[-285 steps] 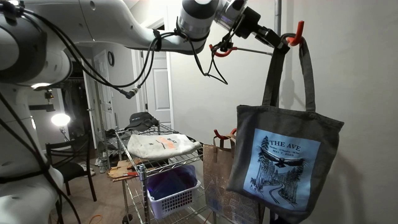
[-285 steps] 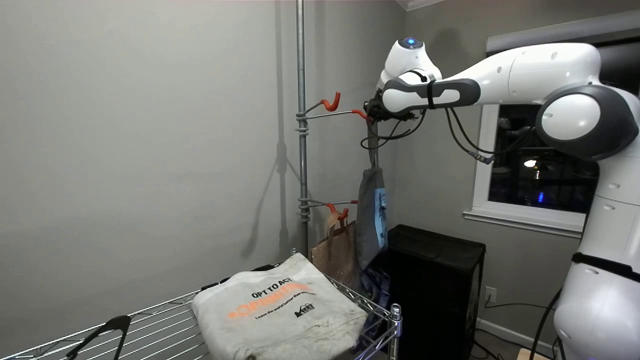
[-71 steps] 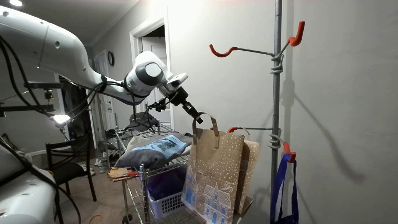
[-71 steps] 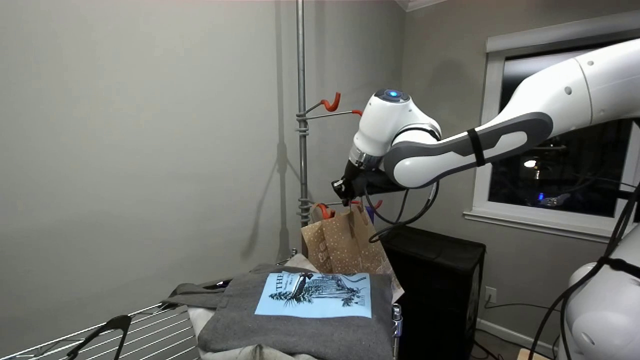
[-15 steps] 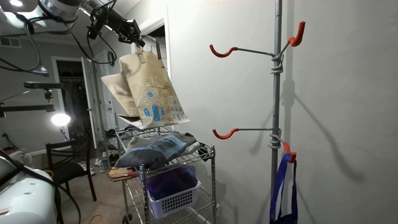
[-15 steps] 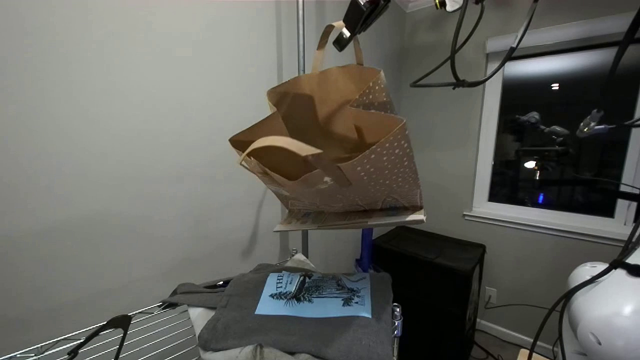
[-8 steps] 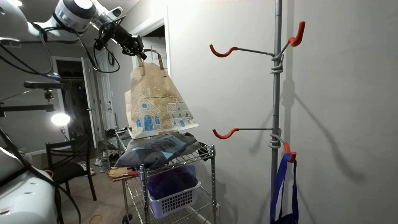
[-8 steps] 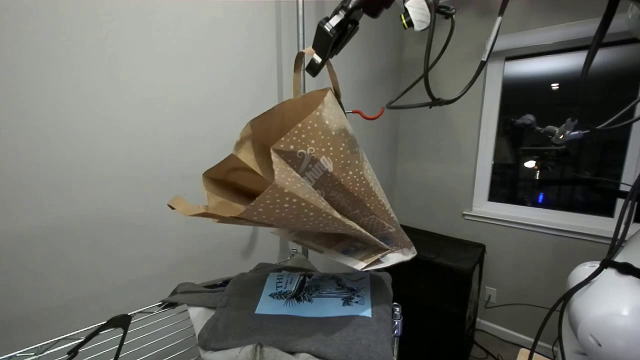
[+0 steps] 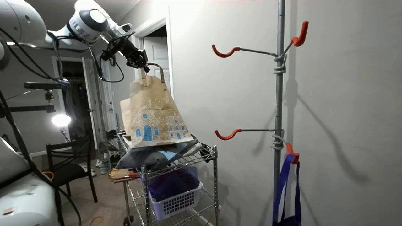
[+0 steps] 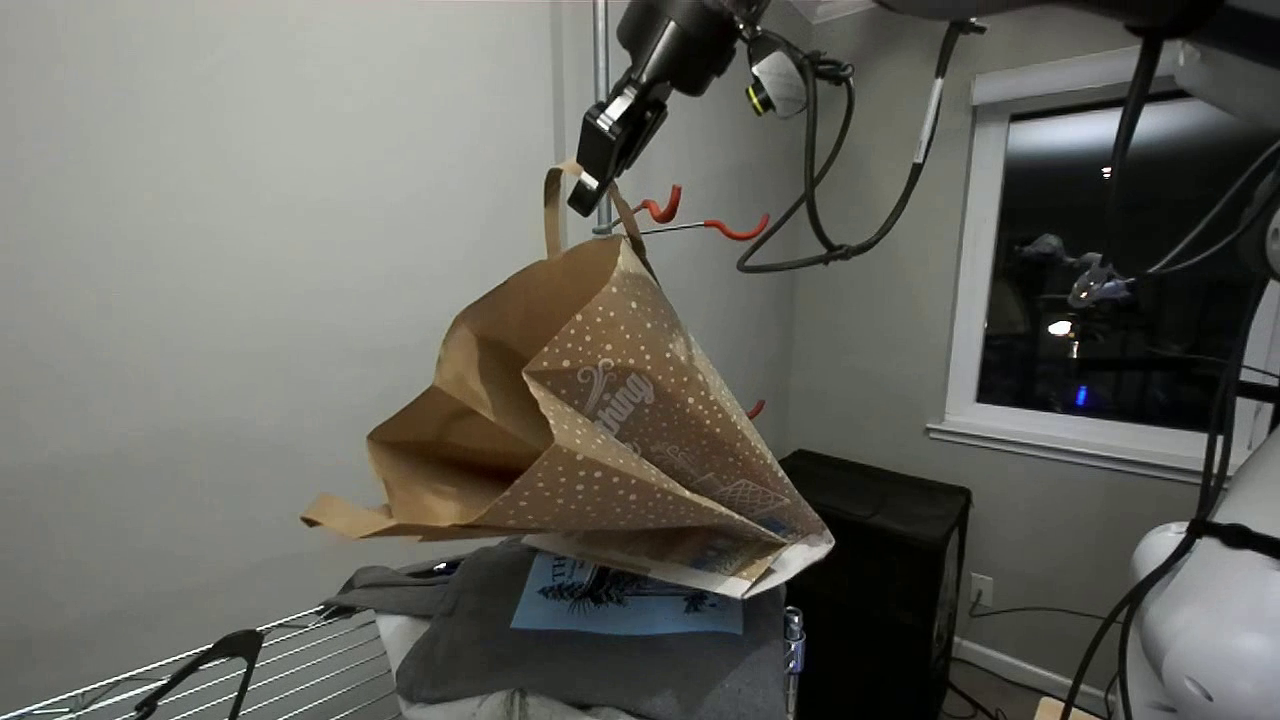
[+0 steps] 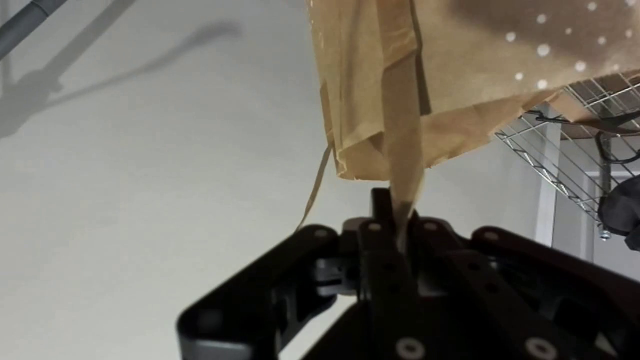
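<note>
Panda arm (image 9: 23, 26) wht, jt ring (image 9: 84, 19) dk gry. Fingers (image 11: 377, 260) blk; silver screws (image 11: 410, 348) at their base. Blk cables (image 10: 843, 253) w/ wht label (image 10: 929, 120) farther aft.

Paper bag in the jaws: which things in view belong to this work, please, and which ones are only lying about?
Seem to belong to the work:
brown paper bag, one handle between the closed jaws
gray tote bag below it
wire rack under the tote

Only standing about:
lavender basket, lower on the rack
black chair
lit lamp
black box
</note>
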Controlling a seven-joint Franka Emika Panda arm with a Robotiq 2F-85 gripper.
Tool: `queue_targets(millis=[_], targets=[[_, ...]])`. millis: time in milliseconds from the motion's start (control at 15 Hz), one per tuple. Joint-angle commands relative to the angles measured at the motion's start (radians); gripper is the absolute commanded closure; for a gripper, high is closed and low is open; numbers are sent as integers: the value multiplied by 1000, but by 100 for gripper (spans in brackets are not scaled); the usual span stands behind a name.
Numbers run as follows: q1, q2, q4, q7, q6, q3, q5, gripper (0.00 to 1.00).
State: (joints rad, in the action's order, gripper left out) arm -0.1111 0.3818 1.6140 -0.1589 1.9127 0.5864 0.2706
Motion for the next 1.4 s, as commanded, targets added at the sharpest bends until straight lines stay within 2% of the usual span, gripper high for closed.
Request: queue_targets(millis=[0,200,267,400,800,1067,1333], targets=[[-35,-36,5,-35,-15,3,47,96],[-51,-58,11,-44,-13,3,70,96],[-58,-65,12,-44,-20,1,70,71],[-71,-76,15,-36,-22,-3,77,64],[-96,-83,23,-38,-22,-28,59,26],[-126,-75,38,-36,44,-75,6,1],[-124,-61,64,-47,37,-106,36,0]])
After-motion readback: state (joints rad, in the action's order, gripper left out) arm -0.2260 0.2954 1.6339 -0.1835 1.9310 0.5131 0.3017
